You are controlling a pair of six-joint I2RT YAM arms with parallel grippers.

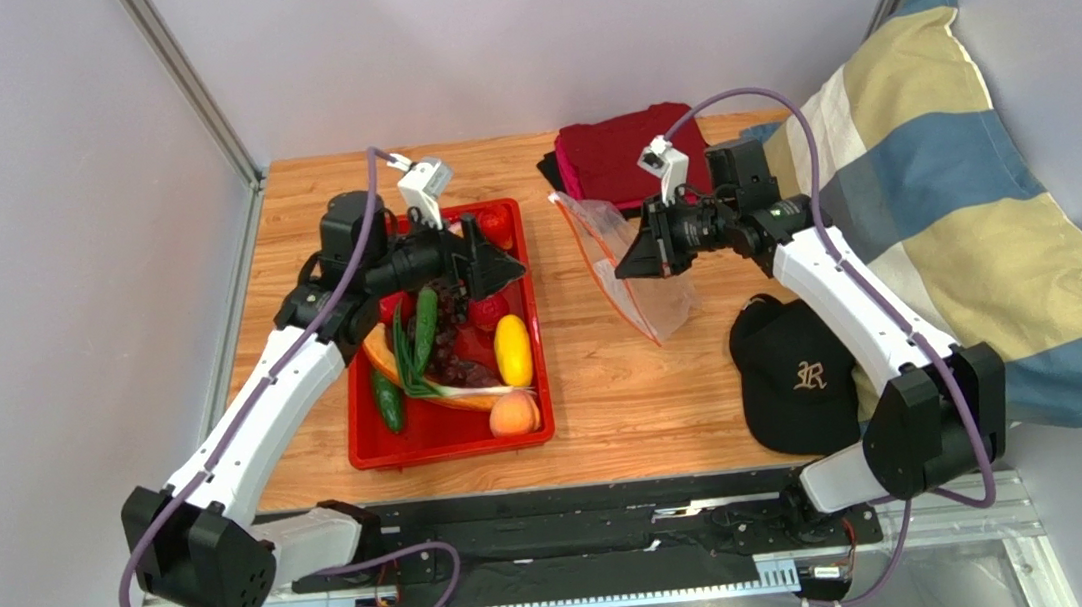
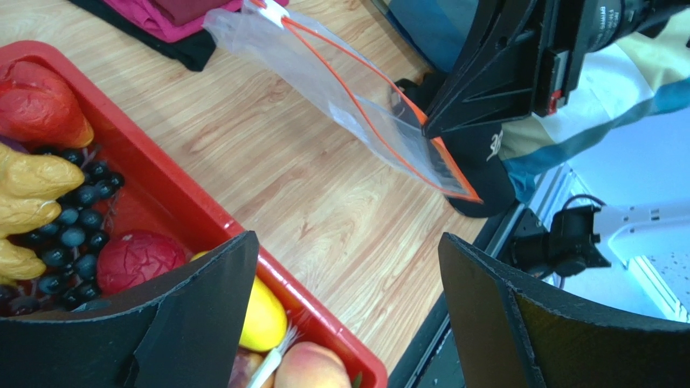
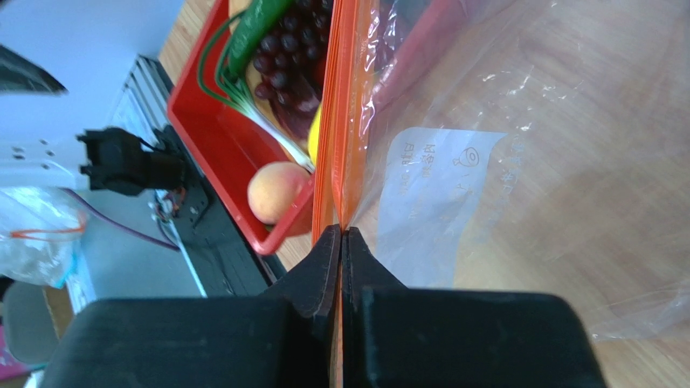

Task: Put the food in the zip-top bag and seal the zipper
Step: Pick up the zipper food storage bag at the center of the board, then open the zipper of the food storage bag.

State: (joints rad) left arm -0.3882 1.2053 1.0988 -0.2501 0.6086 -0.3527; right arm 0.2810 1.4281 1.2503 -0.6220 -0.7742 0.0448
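Observation:
The food lies in the red tray (image 1: 366,450): yellow lemon (image 1: 511,349), peach (image 1: 514,414), dark grapes (image 1: 454,310), green chilli (image 1: 425,331) and red fruit (image 1: 494,227). My left gripper (image 1: 513,266) hovers open and empty over the tray's right side; the left wrist view (image 2: 348,242) shows the lemon (image 2: 263,315) and peach (image 2: 308,368) beside its near finger. My right gripper (image 1: 624,271) is shut on the orange-red zipper (image 3: 336,121) of the clear zip-top bag (image 1: 653,300), holding it lifted on edge right of the tray. The bag (image 3: 486,162) looks empty.
Folded dark red cloths (image 1: 622,152) lie at the back centre. A black cap (image 1: 797,375) sits at the front right, next to a striped pillow (image 1: 944,201). Bare wooden table (image 1: 618,401) separates tray and cap. Grey walls enclose the sides.

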